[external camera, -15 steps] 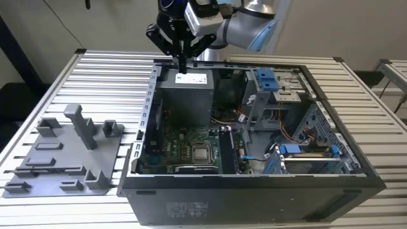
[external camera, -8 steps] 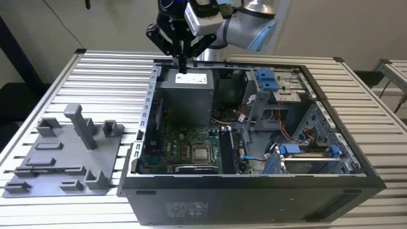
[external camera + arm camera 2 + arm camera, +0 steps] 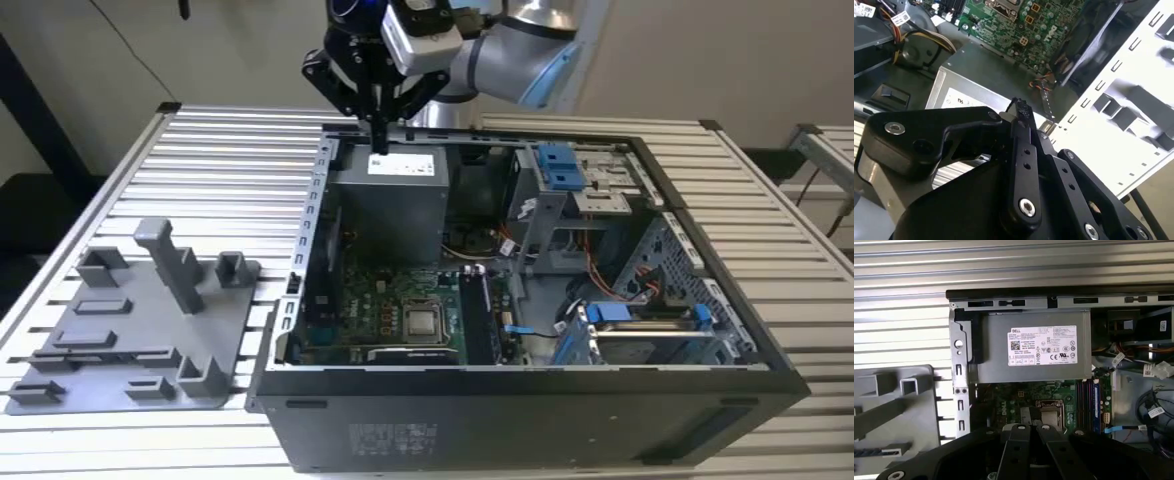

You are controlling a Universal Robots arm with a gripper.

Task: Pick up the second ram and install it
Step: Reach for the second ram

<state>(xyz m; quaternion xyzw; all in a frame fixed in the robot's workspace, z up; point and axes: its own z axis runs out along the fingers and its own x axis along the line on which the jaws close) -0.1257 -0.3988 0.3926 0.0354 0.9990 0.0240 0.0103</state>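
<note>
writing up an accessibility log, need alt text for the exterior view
A robot arm's black end effector, closed, hangs over the grey metal power supply box inside an open black computer case with its green motherboard exposed. A grey plastic holder tray lies on the slatted metal table at the exterior view's left.

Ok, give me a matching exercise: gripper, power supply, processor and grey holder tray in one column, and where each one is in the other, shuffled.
1. gripper
2. power supply
3. processor
4. grey holder tray

A. on the green motherboard
B. on the slatted table, at the exterior view's left of the computer case
C. hovering over the power supply's labelled end
D. inside the computer case, beside the green motherboard

Pairs: 1-C, 2-D, 3-A, 4-B
</note>
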